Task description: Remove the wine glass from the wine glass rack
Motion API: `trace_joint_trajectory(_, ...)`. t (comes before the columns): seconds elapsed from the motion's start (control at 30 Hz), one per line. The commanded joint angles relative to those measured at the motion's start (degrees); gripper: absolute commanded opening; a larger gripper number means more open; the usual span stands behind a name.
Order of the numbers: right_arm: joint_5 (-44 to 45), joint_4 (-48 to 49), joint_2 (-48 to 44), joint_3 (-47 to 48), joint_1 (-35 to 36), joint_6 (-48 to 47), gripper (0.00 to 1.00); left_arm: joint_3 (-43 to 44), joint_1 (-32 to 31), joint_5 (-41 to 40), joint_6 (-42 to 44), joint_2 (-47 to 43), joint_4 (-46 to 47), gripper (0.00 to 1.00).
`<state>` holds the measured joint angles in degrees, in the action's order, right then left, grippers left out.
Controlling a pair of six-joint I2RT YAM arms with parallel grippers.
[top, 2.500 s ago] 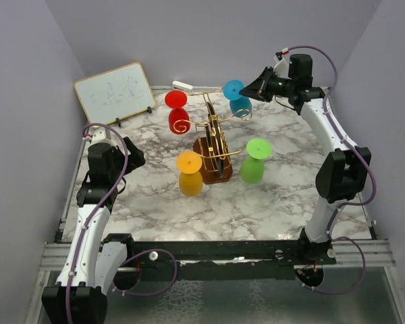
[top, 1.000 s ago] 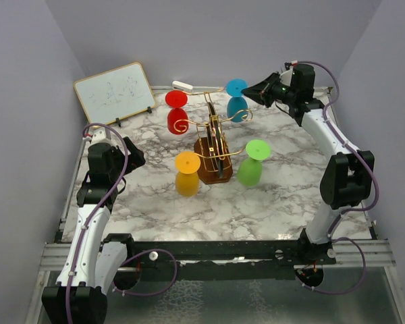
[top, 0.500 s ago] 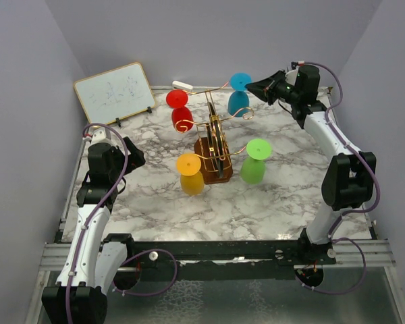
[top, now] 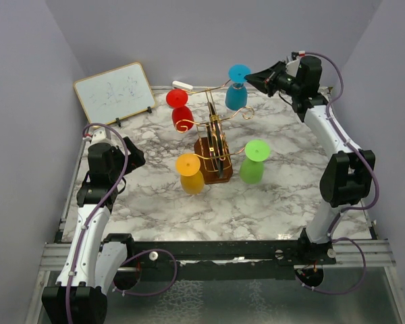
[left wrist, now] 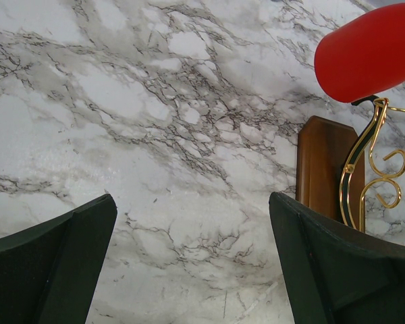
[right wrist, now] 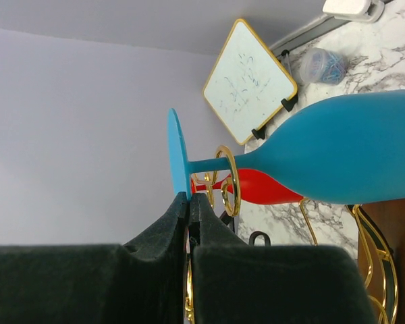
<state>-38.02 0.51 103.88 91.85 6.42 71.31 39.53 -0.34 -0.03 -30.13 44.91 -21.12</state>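
From above, four glasses were counted hanging on the one wine glass rack [top: 213, 145] mid-table: red glass [top: 176, 108], blue wine glass [top: 237, 91], orange glass [top: 190, 174], green glass [top: 253, 162]. The right wrist view disclosed the right gripper [right wrist: 187, 200] pressed together at the blue foot's rim. The left gripper [left wrist: 192, 199] was shown spread wide, empty.

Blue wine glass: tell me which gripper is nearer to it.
Right. The right gripper is shut on the blue wine glass at its foot; the left gripper is open, to the left of the rack.
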Motion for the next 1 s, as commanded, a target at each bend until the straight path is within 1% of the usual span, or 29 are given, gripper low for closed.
trace_joint_trajectory(0.0, -0.27, -1.88, 1.39, 4.64, 0.28, -2.98, 0.01, 0.99, 0.14, 0.10, -0.43, -0.23, 0.83, 0.99)
trace_joint_trajectory(0.27, -1.99, -6.19, 1.45, 6.11, 2.29, -7.34, 0.01, 0.91, 0.14, 0.43, -0.37, -0.01, 0.98, 0.99)
trace_joint_trajectory(0.5, -3.12, -7.77, -1.67, 2.93, 3.25, -11.13, 0.01, 0.90, 0.16, 0.55, -0.42, -0.22, 1.07, 0.99)
trace_joint_trajectory(0.7, -3.73, -11.65, -5.50, 0.52, 3.25, -15.36, 0.01, 0.90, 0.12, 0.80, -0.28, -0.19, 1.10, 0.99)
trace_joint_trajectory(0.97, -5.11, -13.99, -10.04, -3.28, 3.25, -18.87, 0.01, 0.90, 0.16, 1.08, -0.22, -0.38, 1.24, 0.99)
